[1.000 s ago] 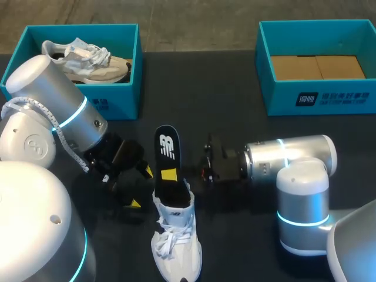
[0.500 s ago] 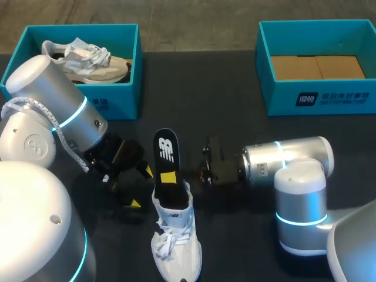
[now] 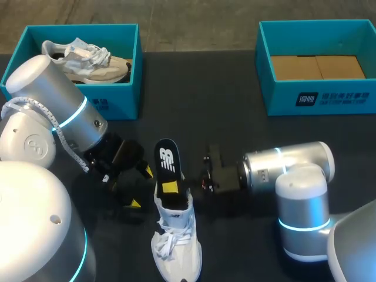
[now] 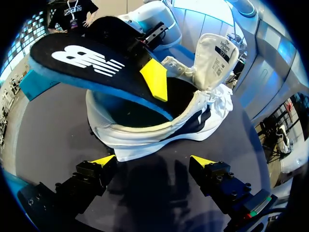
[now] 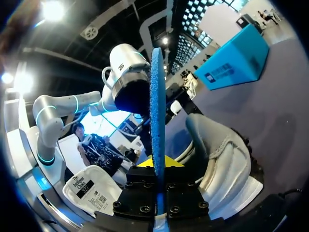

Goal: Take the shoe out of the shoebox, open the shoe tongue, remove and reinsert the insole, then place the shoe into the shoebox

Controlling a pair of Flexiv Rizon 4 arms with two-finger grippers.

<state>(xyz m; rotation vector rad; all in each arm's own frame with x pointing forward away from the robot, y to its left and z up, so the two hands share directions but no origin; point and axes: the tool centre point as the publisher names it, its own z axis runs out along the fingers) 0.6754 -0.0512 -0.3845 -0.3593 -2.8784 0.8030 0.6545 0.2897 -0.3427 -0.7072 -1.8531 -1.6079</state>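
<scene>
The insole [image 3: 166, 158] is standing half in and half out of the shoe [image 3: 176, 247], which is lying in the lower middle of the head view with its toe pointing at the bottom edge and its heel toward the middle of the table [image 3: 223, 88]. The insole's long axis is running nearly in line with the shoe's, its front end dipping into the opening while its printed heel end is tilting up and away toward the top of the frame. The right gripper [image 3: 170, 187], coming in from the frame's right, is pinching the insole across its width just above the collar, one yellow tip lying on the upper face; from its own wrist the insole [image 5: 156, 111] is showing edge-on, rising straight out from between the fingers. The tongue [image 4: 212, 60] is folding back, leaving the opening clear. The left gripper [image 4: 153, 162] is waiting with fingers spread, the shoe's heel just ahead of them and untouched, so the right arm is looking like the one to push the insole down and toeward.
</scene>
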